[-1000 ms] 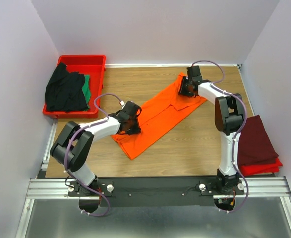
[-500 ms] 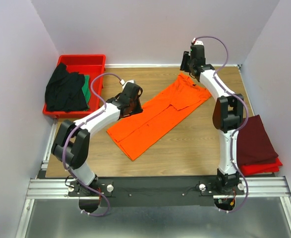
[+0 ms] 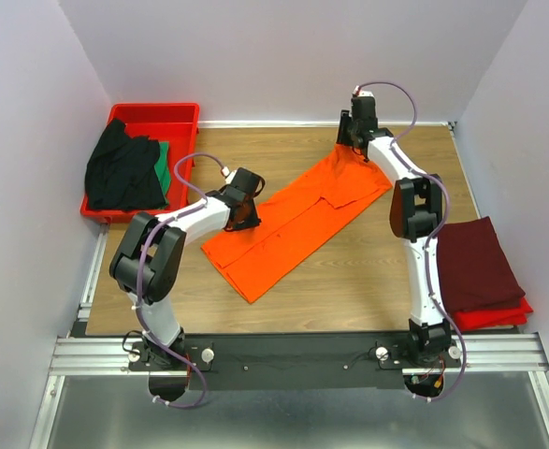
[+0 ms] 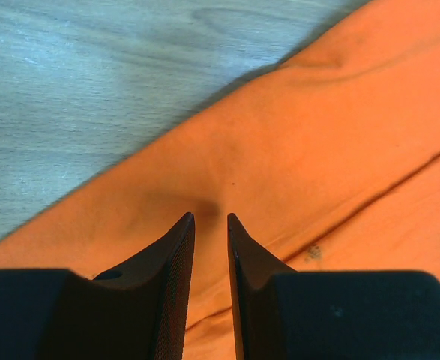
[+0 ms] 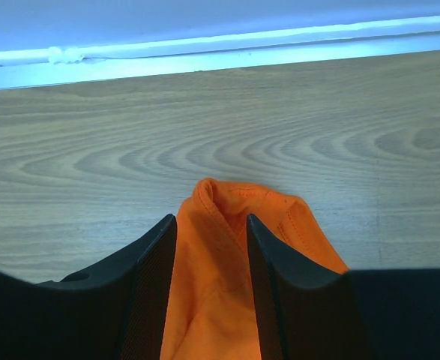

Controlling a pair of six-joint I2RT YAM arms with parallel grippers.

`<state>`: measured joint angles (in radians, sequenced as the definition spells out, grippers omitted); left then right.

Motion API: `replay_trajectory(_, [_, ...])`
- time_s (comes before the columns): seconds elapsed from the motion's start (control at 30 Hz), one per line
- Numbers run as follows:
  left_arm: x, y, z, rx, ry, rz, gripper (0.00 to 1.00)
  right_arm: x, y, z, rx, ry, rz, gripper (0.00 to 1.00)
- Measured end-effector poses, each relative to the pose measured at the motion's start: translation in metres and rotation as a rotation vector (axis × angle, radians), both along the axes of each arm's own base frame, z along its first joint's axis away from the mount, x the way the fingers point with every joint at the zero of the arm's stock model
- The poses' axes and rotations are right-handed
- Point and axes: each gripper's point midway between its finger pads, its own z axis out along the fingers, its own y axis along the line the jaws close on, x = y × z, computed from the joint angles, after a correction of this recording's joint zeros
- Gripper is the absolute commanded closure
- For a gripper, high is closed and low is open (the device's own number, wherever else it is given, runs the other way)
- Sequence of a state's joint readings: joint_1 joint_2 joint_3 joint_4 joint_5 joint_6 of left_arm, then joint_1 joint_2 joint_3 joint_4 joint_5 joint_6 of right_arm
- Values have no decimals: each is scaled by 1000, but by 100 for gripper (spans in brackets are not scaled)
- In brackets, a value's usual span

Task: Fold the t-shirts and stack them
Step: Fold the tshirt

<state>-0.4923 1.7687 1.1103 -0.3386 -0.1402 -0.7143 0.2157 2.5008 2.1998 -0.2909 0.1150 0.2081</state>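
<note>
The orange t-shirt (image 3: 293, 220) lies flat and slantwise across the table, folded lengthwise. My left gripper (image 3: 244, 217) is at its left edge. In the left wrist view its fingers (image 4: 208, 217) stand a narrow gap apart, tips on flat orange cloth (image 4: 317, 150), pinching nothing. My right gripper (image 3: 351, 140) is at the shirt's far corner. There a raised fold of orange cloth (image 5: 298, 225) fills the space between its fingers (image 5: 211, 217). The maroon t-shirt (image 3: 475, 267) lies folded at the right edge. The black t-shirt (image 3: 124, 173) and the green one (image 3: 165, 164) are heaped in the tray.
The red plastic tray (image 3: 157, 117) stands at the far left corner. A red cloth edge (image 3: 498, 315) shows under the maroon shirt. Bare wood (image 3: 368, 271) lies between the orange shirt and the right arm. The back wall runs just beyond the right gripper.
The shirt's left side has been spread out to the left. My left gripper rose and came back down onto that edge. My right gripper moved from the shirt's top to its far corner.
</note>
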Motion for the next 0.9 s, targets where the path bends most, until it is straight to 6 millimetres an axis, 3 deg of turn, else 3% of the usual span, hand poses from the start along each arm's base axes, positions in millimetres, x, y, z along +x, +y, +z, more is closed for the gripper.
replay_trajectory(0.2, [-5,12,-15,17,34,23,68,2,0,-6,0,5,-1,54])
replay_trajectory(0.47, [-1,15,-16,6,18,37,68,4,0,-16,14,17,-15,62])
replay_trajectory(0.9, [0,15,-15,-9,4,46,68,13,-18,-7,147,11,-66,96])
